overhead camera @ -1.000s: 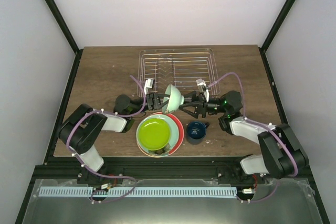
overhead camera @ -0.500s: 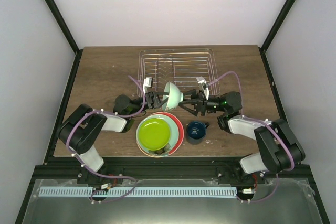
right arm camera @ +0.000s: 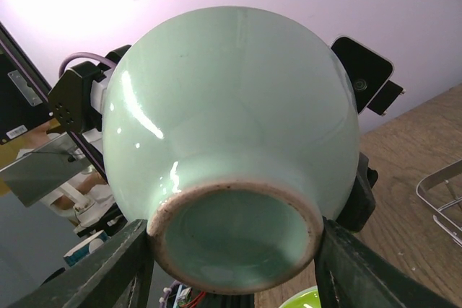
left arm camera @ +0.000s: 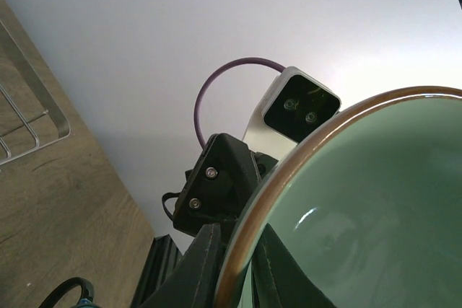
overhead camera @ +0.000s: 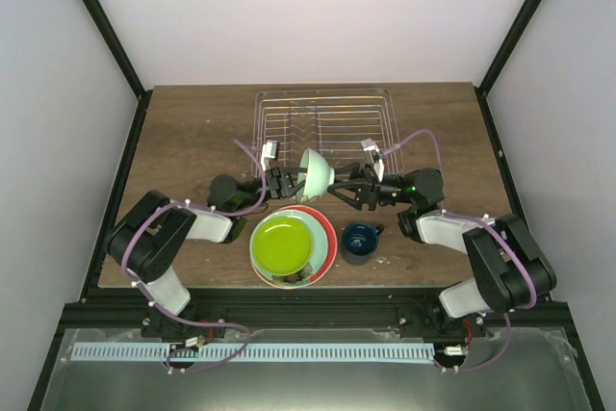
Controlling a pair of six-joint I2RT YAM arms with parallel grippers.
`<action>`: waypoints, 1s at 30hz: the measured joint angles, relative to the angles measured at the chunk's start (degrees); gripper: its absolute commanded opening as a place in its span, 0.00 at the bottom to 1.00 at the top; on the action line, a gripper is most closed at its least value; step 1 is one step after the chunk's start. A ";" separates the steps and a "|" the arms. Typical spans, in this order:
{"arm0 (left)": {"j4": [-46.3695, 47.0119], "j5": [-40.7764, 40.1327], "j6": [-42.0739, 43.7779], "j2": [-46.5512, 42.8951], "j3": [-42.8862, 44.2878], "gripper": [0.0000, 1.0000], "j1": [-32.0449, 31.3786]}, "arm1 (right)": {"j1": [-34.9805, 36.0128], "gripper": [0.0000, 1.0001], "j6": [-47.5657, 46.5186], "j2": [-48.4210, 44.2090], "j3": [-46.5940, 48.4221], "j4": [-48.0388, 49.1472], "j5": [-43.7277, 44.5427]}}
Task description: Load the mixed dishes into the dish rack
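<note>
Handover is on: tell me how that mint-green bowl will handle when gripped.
The mint-green bowl looks glazed and glossy, so probably slippery, and likely stiff but breakable. Its rough foot ring may grip better. Pinched at the rim by the left gripper, it could pivot.

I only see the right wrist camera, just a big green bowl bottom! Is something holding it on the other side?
Observer: Yes, the left end effector is pinched shut on the rim of the bowl.
Child: Is it in the rack?
Observer: Not yet. It hangs tipped sideways by the near edge of the dish rack.
Child: Where are the other dishes?
Observer: The blue mug stands just right of the stacked plates.
</note>
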 measured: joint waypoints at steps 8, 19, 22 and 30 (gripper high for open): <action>0.46 -0.81 -0.09 0.85 0.00 0.02 0.02 | -0.24 0.51 0.81 1.64 0.42 1.57 -0.02; 0.63 -2.08 0.13 1.81 0.00 0.15 0.09 | -0.31 0.51 1.29 3.19 0.96 1.84 0.72; 0.57 -2.69 0.28 2.29 0.00 0.19 0.09 | -0.31 0.51 1.27 3.72 1.09 1.40 1.18; 0.26 -3.02 1.44 3.65 0.00 0.45 -0.46 | 0.33 0.51 -1.36 4.15 1.57 -2.36 3.50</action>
